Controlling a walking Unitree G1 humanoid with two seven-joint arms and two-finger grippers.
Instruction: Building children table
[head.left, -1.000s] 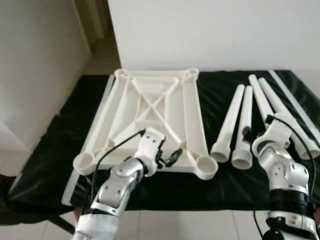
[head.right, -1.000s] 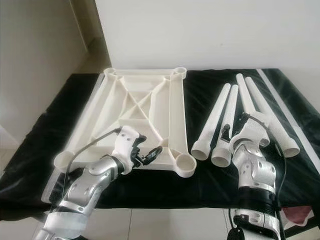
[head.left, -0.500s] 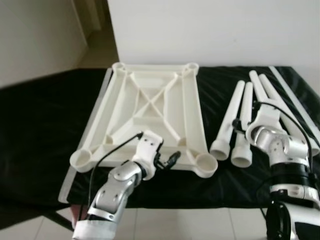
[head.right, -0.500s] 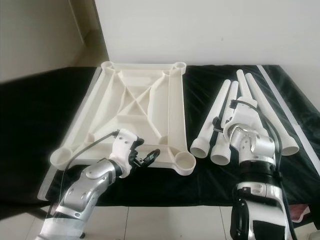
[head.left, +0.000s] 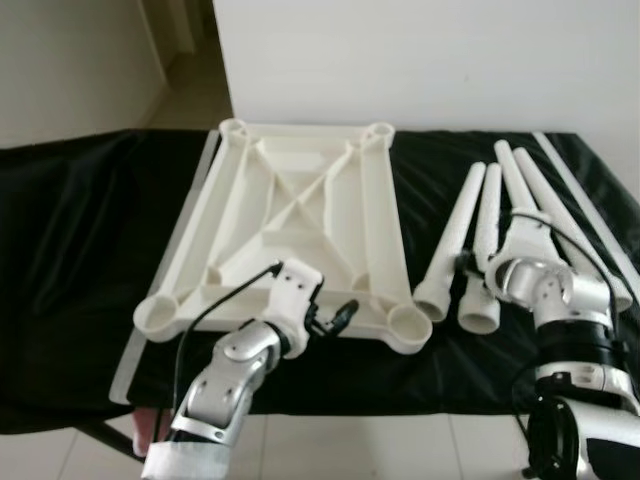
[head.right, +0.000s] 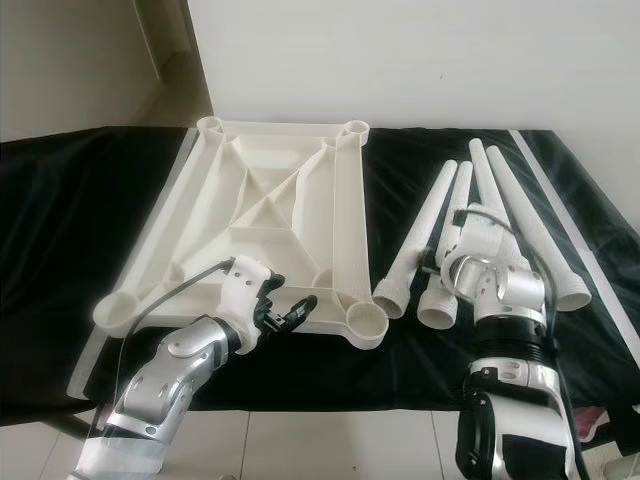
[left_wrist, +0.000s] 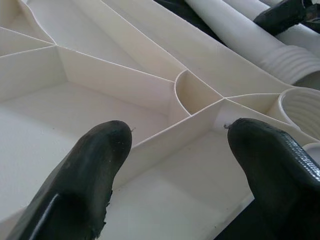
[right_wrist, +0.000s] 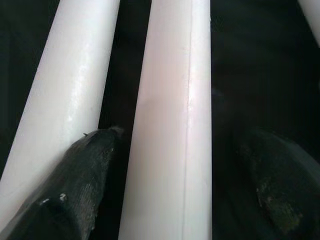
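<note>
Cream ribbed tabletop (head.left: 290, 215), underside up

Both arms are built of rounded silver segments with a brushed metal sheen, joined by darker seams. The left arm (head.left: 232, 375) widens toward a pale grey cuff at its base, and a thin black cable loops from its forearm up to a white boxy wrist housing. The right arm (head.left: 565, 330) has a bulbous silver joint above a black band, with a black cable arcing over its white wrist block. Each wrist carries jaws of two long black fingers (left_wrist: 82, 182) with rounded, matt, slightly scuffed tips.
</note>
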